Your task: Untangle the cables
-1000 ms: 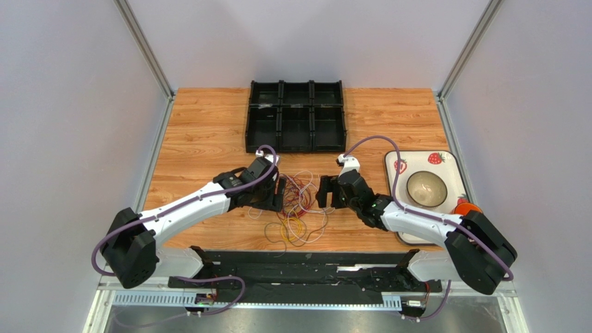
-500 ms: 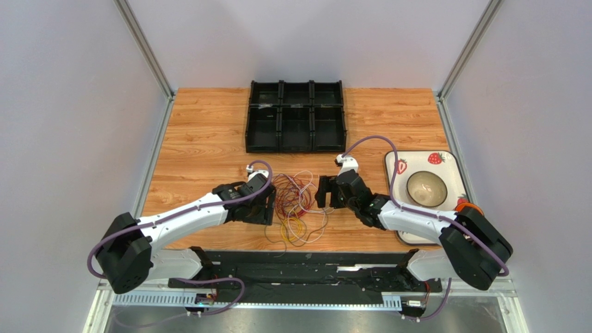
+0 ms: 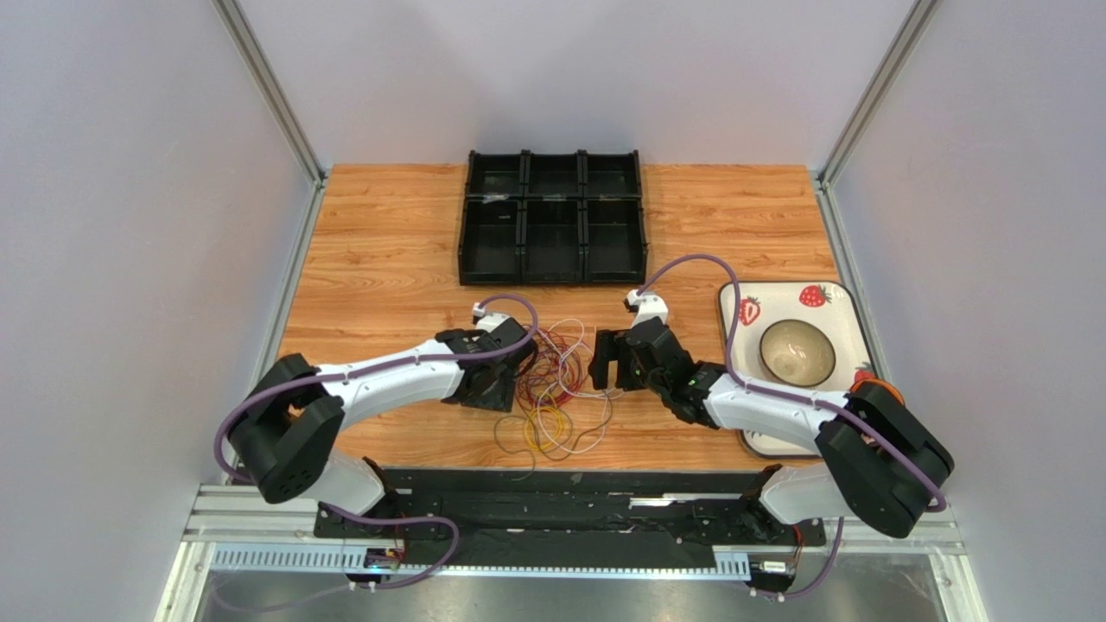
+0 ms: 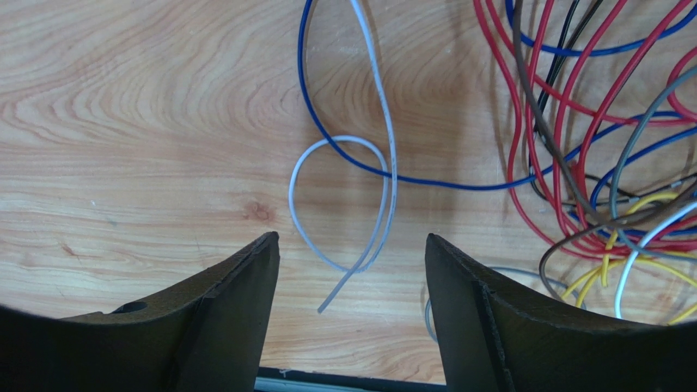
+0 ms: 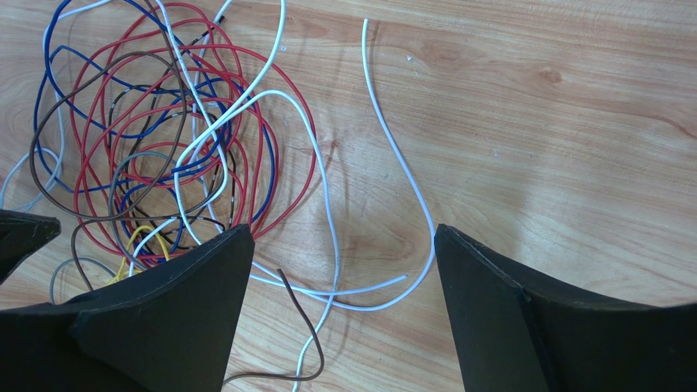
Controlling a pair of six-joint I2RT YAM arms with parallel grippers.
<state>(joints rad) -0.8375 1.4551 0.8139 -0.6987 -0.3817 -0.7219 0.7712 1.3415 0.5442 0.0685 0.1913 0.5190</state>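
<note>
Top external: tray [image 3: 779, 301] w/ bowl [image 3: 796, 351]

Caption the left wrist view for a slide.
Open left gripper frames a white cable loop crossed by a blue cable, beside the red tangle on the wooden table.

Left arm [image 3: 390, 376] and right arm [image 3: 766, 412] match: white shell links between bulky matte-black joint housings. A thick lilac hose [image 3: 709, 257] runs along each arm, arching loose near the wrist. Fingers [image 4: 221, 318] are plain black wedges with flat inner faces.
</note>
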